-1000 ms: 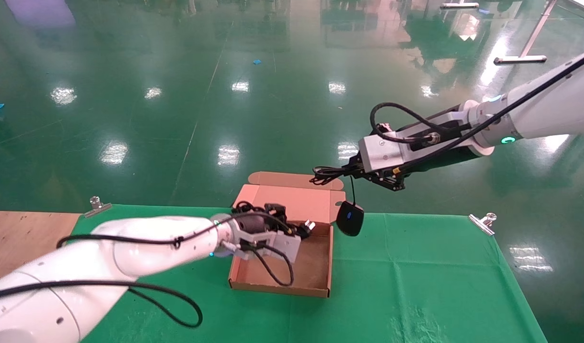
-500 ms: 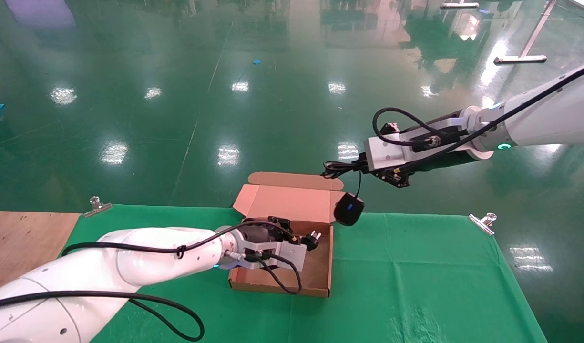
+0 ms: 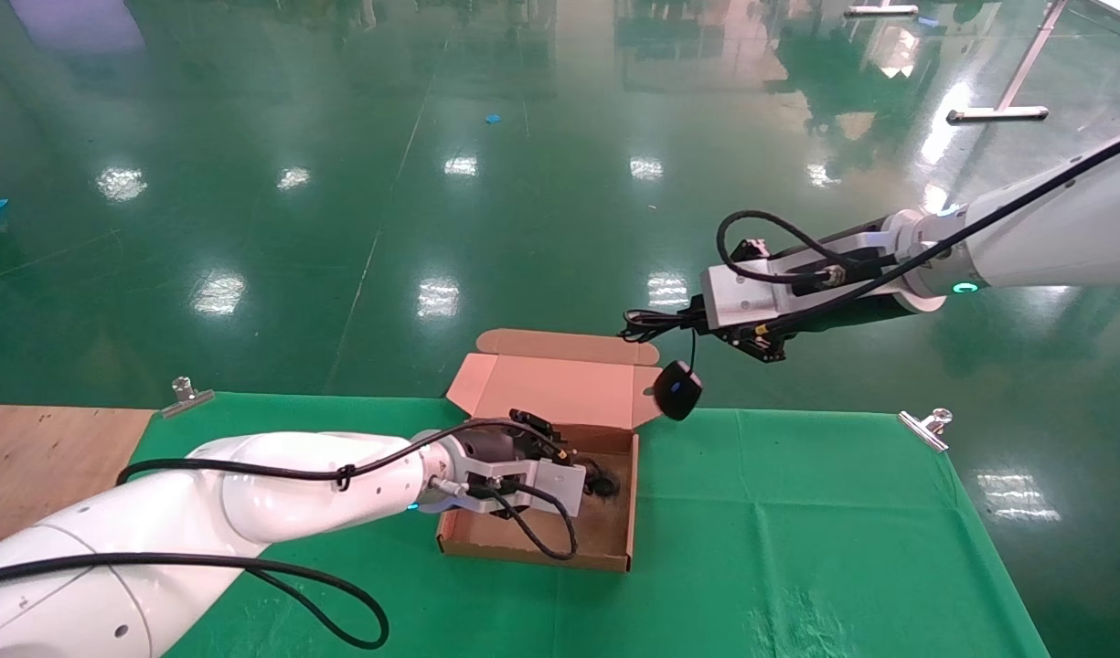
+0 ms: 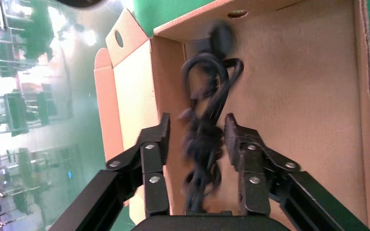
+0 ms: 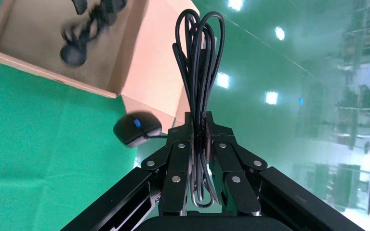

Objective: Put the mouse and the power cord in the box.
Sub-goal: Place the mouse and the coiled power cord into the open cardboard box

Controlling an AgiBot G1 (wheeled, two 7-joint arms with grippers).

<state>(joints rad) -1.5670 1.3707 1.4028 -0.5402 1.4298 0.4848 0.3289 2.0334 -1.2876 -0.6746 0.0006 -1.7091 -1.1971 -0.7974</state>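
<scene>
The left end effector hangs partly open inside the box, the cord falling loose from between its fingers toward the box floor. Farther off, the right end effector is clamped on the mouse's bunched cable; the mouse dangles below it, just beyond the box's far right corner, so the box lies down and toward the robot.

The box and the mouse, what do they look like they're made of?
The box: brown corrugated cardboard, matte, with raw cut edges and folded flaps. The mouse: probably black plastic, a smooth shell with a slight sheen and a small blue mark.

Industrial hall: glossy green floor, clamped tablecloth.
</scene>
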